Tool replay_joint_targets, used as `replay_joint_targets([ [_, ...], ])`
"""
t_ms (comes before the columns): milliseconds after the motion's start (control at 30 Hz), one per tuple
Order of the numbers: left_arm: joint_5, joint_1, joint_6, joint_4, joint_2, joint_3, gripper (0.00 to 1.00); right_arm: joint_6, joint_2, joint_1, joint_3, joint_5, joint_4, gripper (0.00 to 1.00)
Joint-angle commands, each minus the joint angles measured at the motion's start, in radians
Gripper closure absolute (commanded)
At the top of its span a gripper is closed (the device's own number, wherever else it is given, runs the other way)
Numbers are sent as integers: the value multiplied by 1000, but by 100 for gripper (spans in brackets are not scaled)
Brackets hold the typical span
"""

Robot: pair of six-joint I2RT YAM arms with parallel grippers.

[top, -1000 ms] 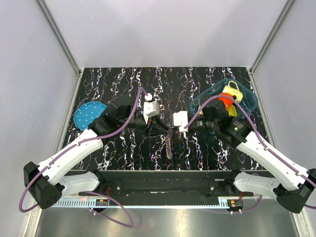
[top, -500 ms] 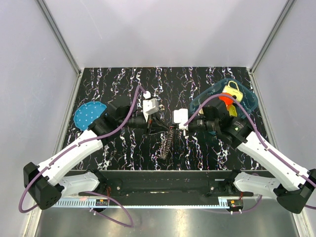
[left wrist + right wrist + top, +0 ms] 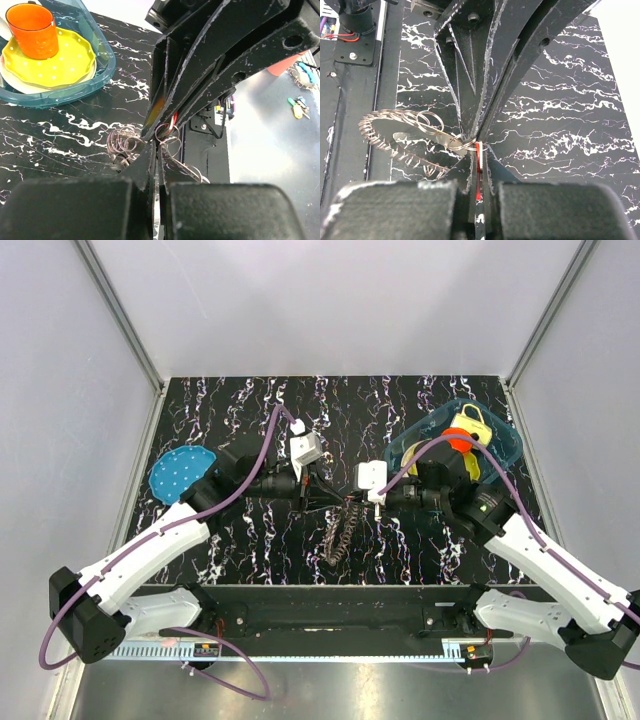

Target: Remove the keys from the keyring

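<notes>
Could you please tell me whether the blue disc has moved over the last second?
No. The disc lies at the same spot by the table's left edge in the top view.

You see keys with coloured heads [image 3: 395,142], matt black scuffed plastic fingers [image 3: 225,45], a smooth marbled table [image 3: 560,110] and a translucent plastic tray [image 3: 102,70].

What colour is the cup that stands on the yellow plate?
Orange; the cup shows best in the left wrist view.
</notes>
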Motion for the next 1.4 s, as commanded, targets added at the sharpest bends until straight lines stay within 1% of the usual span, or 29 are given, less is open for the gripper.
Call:
replay_joint_targets([
  [0, -61, 9, -49, 110, 1, -1, 100, 36, -34, 2, -2, -14, 66, 100],
  [333, -118, 18, -77, 120, -7, -8, 100, 51, -37, 2, -16, -22, 61, 100],
  [700, -129, 24, -118, 127, -9, -6, 100, 56, -25, 4, -55, -20, 109, 100],
  [867, -127, 32, -126, 129, -15, -12, 100, 60, -30, 2, -61, 4, 117, 100],
  [1033, -69, 58, -166, 195, -27, -37, 100, 71, -34, 2, -73, 43, 132, 100],
  [1167, -40, 64, -156, 193, -33, -41, 100, 90, -39, 4, -81, 92, 152, 100],
  [1367, -3, 81, -178, 205, -41, -54, 100, 94, -50, 2, -87, 123, 161, 100],
])
